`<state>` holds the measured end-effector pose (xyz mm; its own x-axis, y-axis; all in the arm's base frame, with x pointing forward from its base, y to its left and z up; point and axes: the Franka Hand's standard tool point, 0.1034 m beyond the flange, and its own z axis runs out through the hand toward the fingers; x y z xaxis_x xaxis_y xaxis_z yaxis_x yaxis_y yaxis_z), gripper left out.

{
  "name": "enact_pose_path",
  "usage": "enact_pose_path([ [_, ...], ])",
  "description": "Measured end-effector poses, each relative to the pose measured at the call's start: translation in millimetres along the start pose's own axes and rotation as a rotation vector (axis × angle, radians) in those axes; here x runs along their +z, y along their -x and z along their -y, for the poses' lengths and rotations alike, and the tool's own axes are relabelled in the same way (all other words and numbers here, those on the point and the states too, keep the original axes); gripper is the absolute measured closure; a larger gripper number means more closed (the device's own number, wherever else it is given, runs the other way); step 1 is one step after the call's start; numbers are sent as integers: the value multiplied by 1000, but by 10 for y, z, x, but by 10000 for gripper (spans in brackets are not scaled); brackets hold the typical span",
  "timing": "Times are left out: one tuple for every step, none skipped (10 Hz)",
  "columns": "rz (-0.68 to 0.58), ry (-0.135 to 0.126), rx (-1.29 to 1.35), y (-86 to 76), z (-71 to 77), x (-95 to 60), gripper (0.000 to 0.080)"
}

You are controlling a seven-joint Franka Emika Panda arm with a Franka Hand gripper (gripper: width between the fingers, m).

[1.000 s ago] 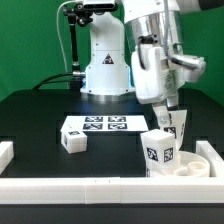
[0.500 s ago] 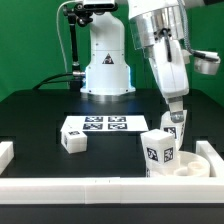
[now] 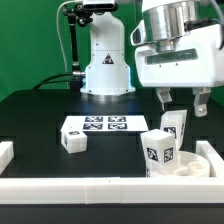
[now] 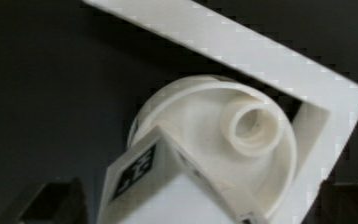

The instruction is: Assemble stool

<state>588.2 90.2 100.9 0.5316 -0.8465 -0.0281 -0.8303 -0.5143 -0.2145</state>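
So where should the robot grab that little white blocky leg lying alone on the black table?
Probably from straight above, pinching the small white blocky leg across two flat opposite sides: it's boxy, lies low, and nothing covers it.

You've got a black counter [image 3: 40,115] under everything. The marker board [image 3: 97,125] lies flat near the counter's middle, several tags face up. The front rail [image 3: 70,187], white, runs along the near edge. The left rail [image 3: 6,153] shows only as a short end at the exterior view's left. The right rail [image 3: 212,152] meets the front rail at a corner. The wrist view shows that rail corner [image 4: 247,55] on dark counter [image 4: 51,90]. A green wall [image 3: 25,40] stands behind.
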Motion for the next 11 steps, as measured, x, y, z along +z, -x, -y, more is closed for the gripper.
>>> enact_pose_path([
  [3, 4, -61, -5, -34, 10, 151],
  [2, 6, -116, -3, -35, 8, 151],
  [2, 6, -181, -5, -39, 12, 151],
  [2, 7, -239, -8, -40, 12, 151],
  [2, 7, -300, -10, -41, 12, 151],
  [2, 7, -341, -10, -42, 13, 151],
  [-7, 5, -437, -15, -61, 22, 151],
  [-15, 10, -523, -15, -104, 39, 151],
  [-32, 12, -622, -34, -113, 38, 151],
  [-50, 12, -743, -58, -109, 32, 151],
  [-52, 19, -862, -69, -127, 37, 151],
])
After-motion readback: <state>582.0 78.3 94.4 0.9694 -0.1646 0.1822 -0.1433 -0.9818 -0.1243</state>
